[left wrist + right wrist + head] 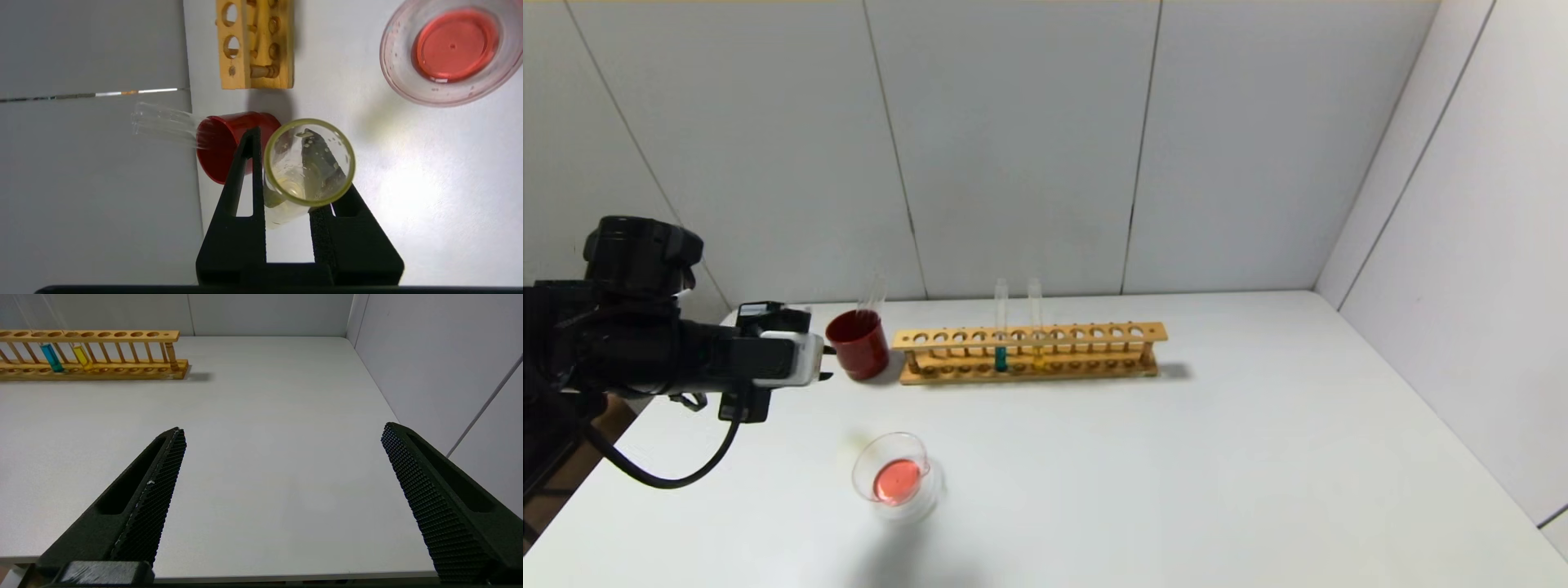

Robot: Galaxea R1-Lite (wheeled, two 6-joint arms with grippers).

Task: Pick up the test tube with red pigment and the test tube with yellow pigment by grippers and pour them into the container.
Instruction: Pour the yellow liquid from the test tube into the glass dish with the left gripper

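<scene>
My left gripper [282, 134] is shut on the test tube with yellow pigment [282, 208]. I look into the tube's yellow-tinged mouth; pale yellow liquid sits at its bottom. In the head view the left gripper [827, 364] hangs just left of the dark red cup, above and behind the container [862, 471]. The tube itself does not show clearly there. The container, a clear glass dish [388, 61], holds red liquid. No tube with orange-red liquid shows. My right gripper [282, 433] is open and empty over the table's front right part.
A dark red cup [858, 343] holds leaning empty clear tubes [874, 294]. To its right, a wooden rack [1094, 335] holds a teal tube [1001, 355] and a yellow tube [1037, 351]. Walls close the back and right.
</scene>
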